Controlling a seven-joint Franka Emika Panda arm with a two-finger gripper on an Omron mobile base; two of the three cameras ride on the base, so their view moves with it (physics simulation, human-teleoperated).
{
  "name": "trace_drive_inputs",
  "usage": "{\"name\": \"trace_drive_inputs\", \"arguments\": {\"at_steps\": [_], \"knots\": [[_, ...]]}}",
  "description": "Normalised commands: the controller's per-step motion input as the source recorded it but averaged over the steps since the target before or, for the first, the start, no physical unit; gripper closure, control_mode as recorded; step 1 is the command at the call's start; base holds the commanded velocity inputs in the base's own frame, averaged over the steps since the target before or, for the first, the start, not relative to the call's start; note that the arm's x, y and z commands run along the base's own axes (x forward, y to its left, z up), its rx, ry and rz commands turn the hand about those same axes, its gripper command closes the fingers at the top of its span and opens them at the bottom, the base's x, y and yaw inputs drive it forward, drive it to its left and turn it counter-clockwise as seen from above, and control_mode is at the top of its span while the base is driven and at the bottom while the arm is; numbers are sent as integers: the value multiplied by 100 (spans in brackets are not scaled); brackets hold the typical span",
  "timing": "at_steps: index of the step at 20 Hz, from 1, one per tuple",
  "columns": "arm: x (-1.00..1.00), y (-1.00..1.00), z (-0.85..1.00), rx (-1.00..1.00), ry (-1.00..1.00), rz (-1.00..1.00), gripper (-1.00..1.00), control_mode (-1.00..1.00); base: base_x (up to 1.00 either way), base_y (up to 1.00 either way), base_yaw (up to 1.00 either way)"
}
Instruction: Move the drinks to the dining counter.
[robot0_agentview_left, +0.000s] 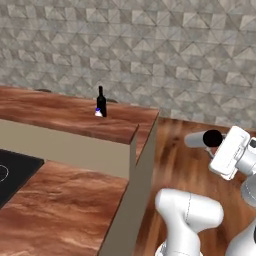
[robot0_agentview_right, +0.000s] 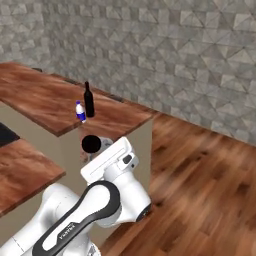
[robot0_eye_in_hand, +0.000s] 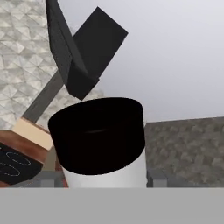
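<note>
Drinks: my pincer (robot0_eye_in_hand: 104, 181) is clamped on the grey cylinder (robot0_eye_in_hand: 103, 144); next, carry it to the bench (robot0_agentview_left: 60, 115) at ten o'clock.

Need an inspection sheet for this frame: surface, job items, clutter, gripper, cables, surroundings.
Surface: dining counter, reddish-brown wood grain; lower wood top with black cooktop beside it.
Job's things: slim black bottle upright on the dining counter, blue-and-white bottle close beside it; pale-grey cylinder with black cap in the gripper.
Clutter: nothing seen.
Grippers: gripper shut on the cylinder, held off the counter's end over the floor.
Cables: nothing seen.
Surroundings: grey tiled wall, wood floor.
</note>
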Motion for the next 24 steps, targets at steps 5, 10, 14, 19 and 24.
{"name": "trace_drive_inputs", "arguments": {"at_steps": [5, 10, 14, 19, 24], "knots": [[0, 0, 0, 0, 0, 0, 100, 100, 76, -44, 26], [0, 0, 0, 0, 0, 0, 100, 100, 75, -40, 30], [0, 0, 0, 0, 0, 0, 100, 100, 64, -5, 44], [0, 0, 0, 0, 0, 0, 100, 100, 52, 0, 49], [0, 0, 0, 0, 0, 0, 100, 100, 47, -8, 49]]}}
